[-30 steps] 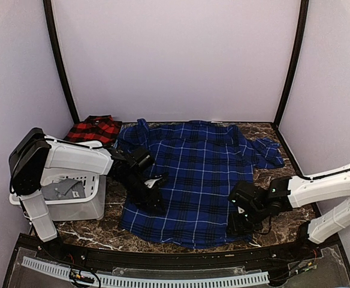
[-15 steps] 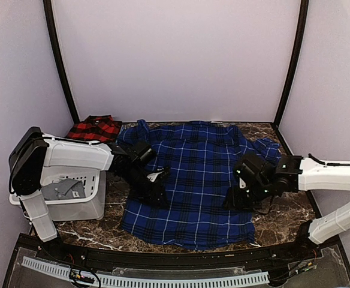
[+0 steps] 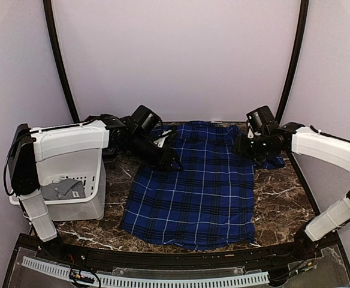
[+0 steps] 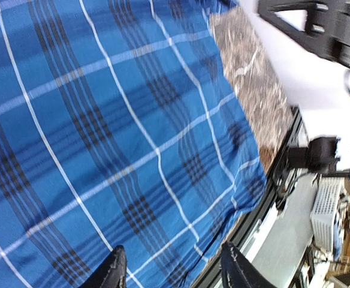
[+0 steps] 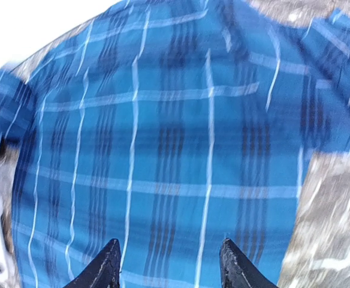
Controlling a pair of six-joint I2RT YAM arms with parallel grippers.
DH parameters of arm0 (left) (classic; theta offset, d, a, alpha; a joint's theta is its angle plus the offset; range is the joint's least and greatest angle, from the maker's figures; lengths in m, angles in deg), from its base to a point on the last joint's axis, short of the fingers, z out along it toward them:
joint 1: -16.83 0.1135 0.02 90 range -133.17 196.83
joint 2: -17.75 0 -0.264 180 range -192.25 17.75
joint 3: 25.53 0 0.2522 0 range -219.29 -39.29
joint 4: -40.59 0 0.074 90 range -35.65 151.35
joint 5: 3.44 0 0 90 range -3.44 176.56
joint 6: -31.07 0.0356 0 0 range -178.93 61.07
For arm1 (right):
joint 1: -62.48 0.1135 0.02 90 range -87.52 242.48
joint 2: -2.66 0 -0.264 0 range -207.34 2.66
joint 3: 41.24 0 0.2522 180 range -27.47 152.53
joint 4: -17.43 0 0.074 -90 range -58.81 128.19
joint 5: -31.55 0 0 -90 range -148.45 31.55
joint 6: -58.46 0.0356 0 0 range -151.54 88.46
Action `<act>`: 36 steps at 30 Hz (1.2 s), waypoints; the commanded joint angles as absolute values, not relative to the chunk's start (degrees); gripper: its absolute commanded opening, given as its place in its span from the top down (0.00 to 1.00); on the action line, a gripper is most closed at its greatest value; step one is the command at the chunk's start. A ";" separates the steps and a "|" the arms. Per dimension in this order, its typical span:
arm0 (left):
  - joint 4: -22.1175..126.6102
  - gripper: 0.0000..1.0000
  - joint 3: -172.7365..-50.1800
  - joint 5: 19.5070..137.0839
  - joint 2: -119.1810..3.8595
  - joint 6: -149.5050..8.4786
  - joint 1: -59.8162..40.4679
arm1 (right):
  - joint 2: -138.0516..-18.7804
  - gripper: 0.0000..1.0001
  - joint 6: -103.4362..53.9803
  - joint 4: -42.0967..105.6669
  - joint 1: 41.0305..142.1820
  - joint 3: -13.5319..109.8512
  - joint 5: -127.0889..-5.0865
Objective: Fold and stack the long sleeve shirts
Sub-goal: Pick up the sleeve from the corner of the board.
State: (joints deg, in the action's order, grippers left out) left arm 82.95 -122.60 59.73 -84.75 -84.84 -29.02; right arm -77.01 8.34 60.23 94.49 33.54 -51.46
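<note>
The dark blue plaid long sleeve shirt (image 3: 193,192) lies flat on the marble table, spread out wide. One sleeve end (image 3: 274,161) sticks out at the far right. My left gripper (image 3: 168,161) hovers over the shirt's far left edge, open and holding nothing; from the left wrist, only blue cloth (image 4: 103,132) shows below the left gripper (image 4: 175,267). My right gripper (image 3: 244,150) is over the far right edge, also open and empty, with cloth (image 5: 181,150) beneath the right gripper (image 5: 170,264). The red-and-black shirt is hidden behind the left arm.
A white plastic basket (image 3: 73,198) stands at the left, beside the left arm. Bare marble table (image 3: 283,198) shows right of the shirt. Walls close the table in behind and on both sides, and a black rail (image 3: 163,258) runs along the near edge.
Both grippers have moved from the shirt's near half to its far end and risen. The shirt still lies spread wide. The left jaws have widened.
</note>
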 commanded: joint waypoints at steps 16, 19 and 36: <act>80.75 0.46 -130.21 60.70 -86.54 -89.10 -22.24 | -104.97 0.46 -6.65 46.72 69.19 49.48 -47.96; 80.84 0.47 -130.52 60.20 -86.93 -89.21 -22.12 | -107.00 0.46 -6.40 46.90 66.00 50.75 -47.82; 82.04 0.47 -134.26 59.29 -90.17 -89.63 -21.92 | -114.21 0.40 1.60 37.43 51.87 49.52 -68.98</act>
